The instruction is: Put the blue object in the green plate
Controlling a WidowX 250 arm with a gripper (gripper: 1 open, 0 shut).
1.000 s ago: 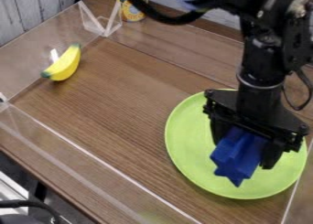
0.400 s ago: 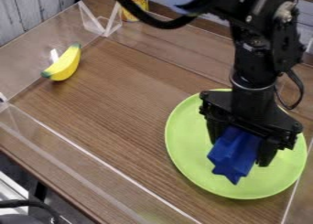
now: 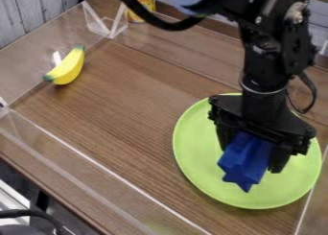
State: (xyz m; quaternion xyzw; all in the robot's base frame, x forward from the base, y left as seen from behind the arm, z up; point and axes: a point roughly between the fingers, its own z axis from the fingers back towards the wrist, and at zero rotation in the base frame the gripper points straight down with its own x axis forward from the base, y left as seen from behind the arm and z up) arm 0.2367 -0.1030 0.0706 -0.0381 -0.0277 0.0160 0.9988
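A blue object [image 3: 248, 164] hangs down onto the round green plate [image 3: 195, 146] at the front right of the wooden table. My black gripper [image 3: 262, 141] comes straight down over the plate and its fingers [image 3: 231, 129] are closed around the top of the blue object. The lower end of the blue object touches or nearly touches the plate surface. The fingertips are partly hidden by the blue object.
A yellow banana toy [image 3: 65, 67] lies at the far left of the table. A clear plastic wall [image 3: 38, 133] runs along the left and front edges. A clear stand [image 3: 113, 23] and a yellow item sit at the back.
The arm has shifted slightly left over the plate with the blue object still in its grip; little else has moved.
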